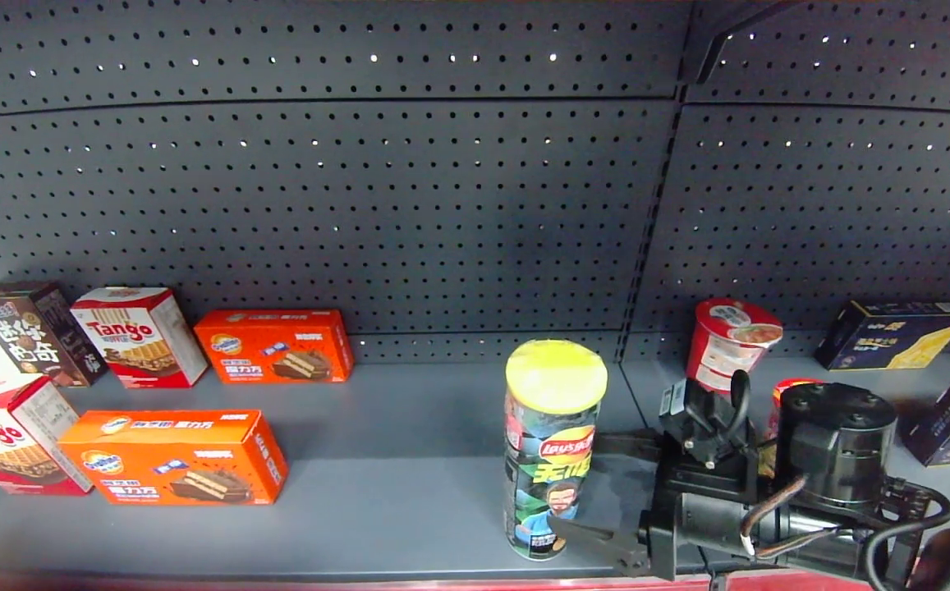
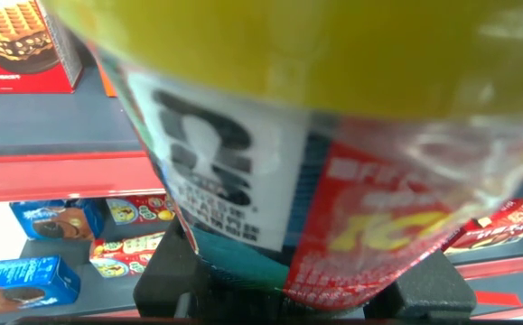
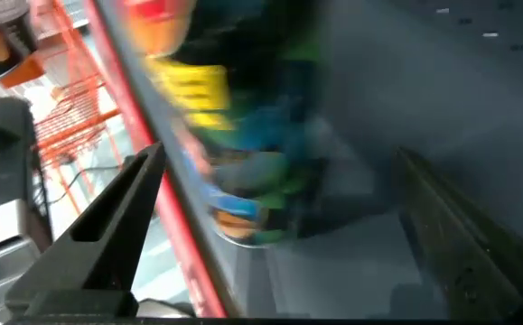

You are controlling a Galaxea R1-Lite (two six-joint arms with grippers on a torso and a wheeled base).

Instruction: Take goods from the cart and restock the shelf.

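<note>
Right gripper, fingers spread apart, straddles the upright yellow-lidded chip can on the shelf. Left gripper is clamped on a red can.

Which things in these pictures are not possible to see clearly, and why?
Head view: red item in front of the cup, mostly hidden by the right arm.
Right wrist view: chips can blurred, print unreadable.
Left wrist view: second can in the left gripper, too near, top cut off.
</note>
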